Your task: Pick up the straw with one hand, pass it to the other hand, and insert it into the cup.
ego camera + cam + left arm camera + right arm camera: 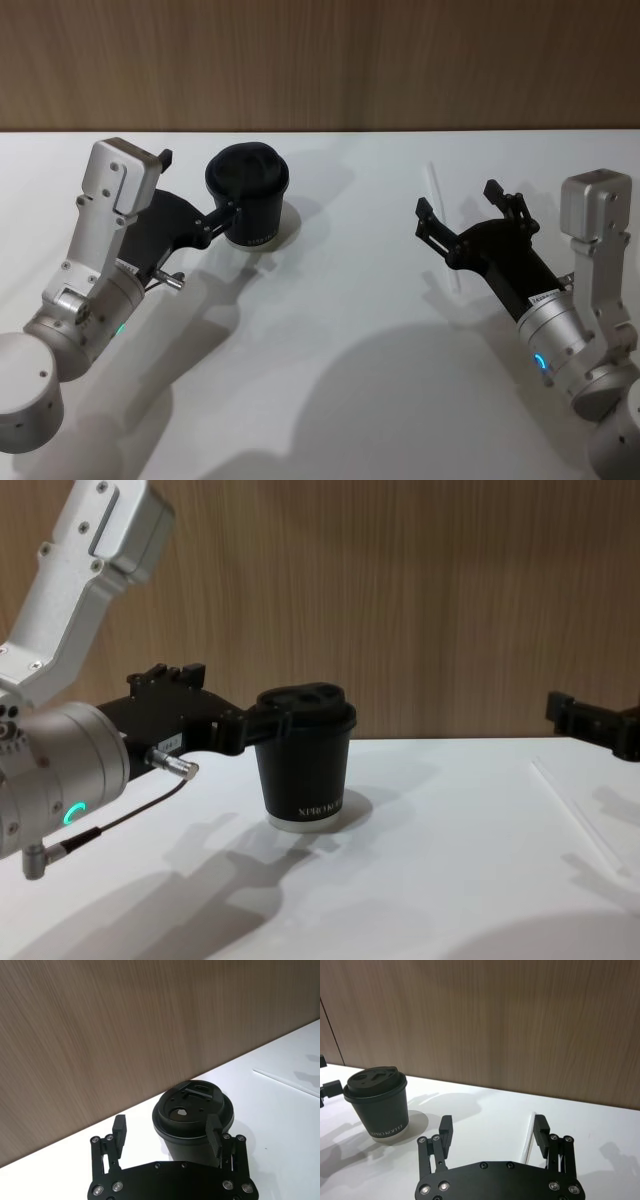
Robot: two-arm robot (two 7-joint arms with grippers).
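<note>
**Student:** Fig. 1. Which step is shown?

**Onlooker:** By the layout, the pick-up. The straw (434,180) lies flat on the table (340,340) at about 2 o'clock on the head view's dial, running nearly along the 12-to-6 line. The right gripper (458,208) hovers over it, fingers spread wide, holding nothing.

**Student:** And the other arm?

**Onlooker:** The left gripper (166,1127) sits at 10 o'clock, also wide open and empty. One finger is close beside the cup (248,190), which stands upright, lid on, at 11 o'clock. Whether finger and cup touch, I cannot tell.

**Student:** What makes a good grasp here?

**Onlooker:** In the right wrist view the straw lies close to one finger rather than midway. I would shift sideways to centre it, descend until the tips nearly meet the table, then close across the tube. Gripping nearer the 6 o'clock end should leave free length for the hand-over. A thin tube probably rolls and flattens easily, so close slowly and lightly.
</note>
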